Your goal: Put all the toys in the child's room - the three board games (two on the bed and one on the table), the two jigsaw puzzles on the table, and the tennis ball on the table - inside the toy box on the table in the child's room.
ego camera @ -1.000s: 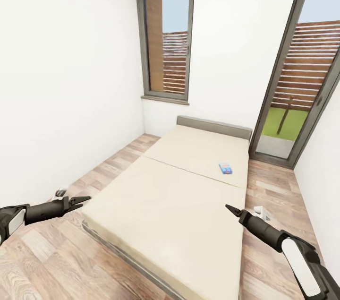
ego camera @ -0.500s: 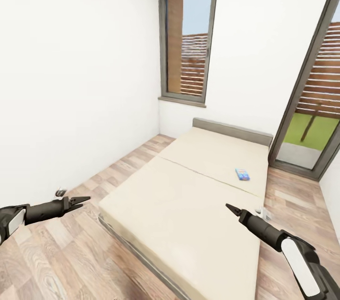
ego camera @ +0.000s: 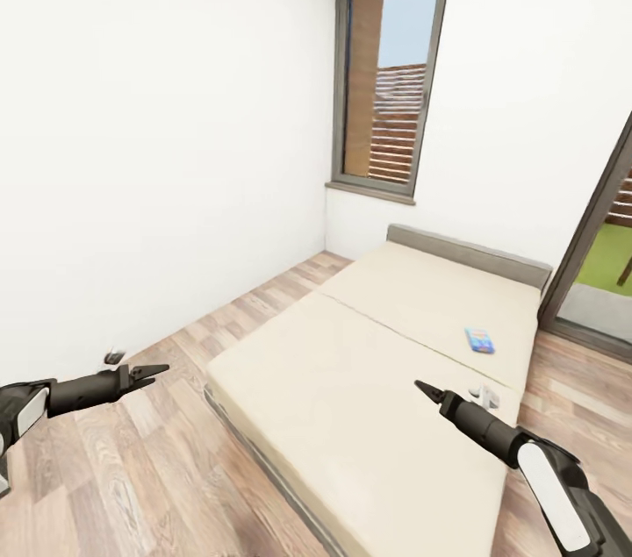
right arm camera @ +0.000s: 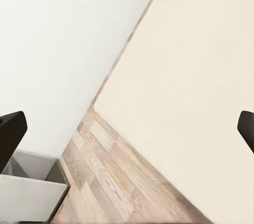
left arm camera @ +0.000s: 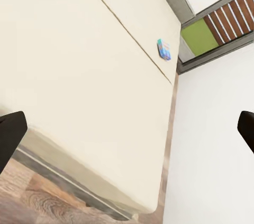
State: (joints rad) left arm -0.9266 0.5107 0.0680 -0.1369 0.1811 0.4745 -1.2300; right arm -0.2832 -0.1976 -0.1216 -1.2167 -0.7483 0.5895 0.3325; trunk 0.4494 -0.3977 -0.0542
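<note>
Change since earlier: whole head view has slid, so the camera turned to the left; the window (ego camera: 391, 74) now sits more to the upper right of the frame and the bed (ego camera: 369, 364) more to the right; this is the view moving, not the things
Board game: one small blue flat box (ego camera: 479, 339) lies on the far right part of the bed, right of centre in the head view; the left wrist view also shows it (left arm camera: 164, 49) near the bed's far edge
Small pale thing (ego camera: 484, 396): just beyond the right arm in the head view; it is part of the right gripper, not an item on the bed
Left gripper (ego camera: 151, 374): lower left of the head view, over the wooden floor (ego camera: 175, 452), well apart from the game; in the left wrist view the fingers stand wide apart with nothing between them
Right gripper (ego camera: 425, 388): lower right, above the bed; also spread wide and holding nothing
Grey bin (right arm camera: 32, 192): seen in the right wrist view on the floor by the white wall
Handling, as I judge: the game box looks light, stiff and flat, perhaps smooth; best to pinch it across its short sides or by one edge, since it lies flat on a soft mattress
Step in hand: the robot seems only approaching; nothing is picked yet
</note>
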